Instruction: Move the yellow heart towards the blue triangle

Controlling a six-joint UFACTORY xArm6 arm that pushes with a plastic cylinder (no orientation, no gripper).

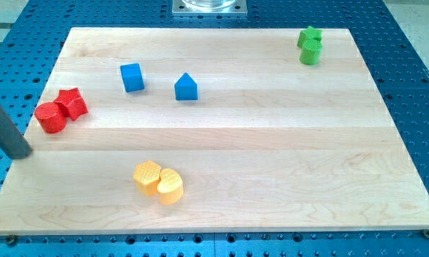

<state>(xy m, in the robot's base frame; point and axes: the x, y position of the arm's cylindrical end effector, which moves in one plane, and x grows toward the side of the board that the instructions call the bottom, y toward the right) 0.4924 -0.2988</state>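
Yellow heart [170, 186] lies near the bottom of the wooden board [271, 157], left of centre, touching a yellow hexagon-like block [148, 176] at its upper left. Well above them, toward the view's top, sits the blue triangle [186, 87], with a blue cube [132, 77] near it on the left. At the board's left edge, 2 red blocks touch: a red cylinder [51, 118] and a red star-like block [72, 103]. In the top right corner, 2 green blocks [310, 46] sit pressed together, their shapes hard to make out. My tip [19, 153] rests at the board's left edge, just below the red cylinder, well apart from the yellow heart, touching no block. It is a bare rod, holding nothing.
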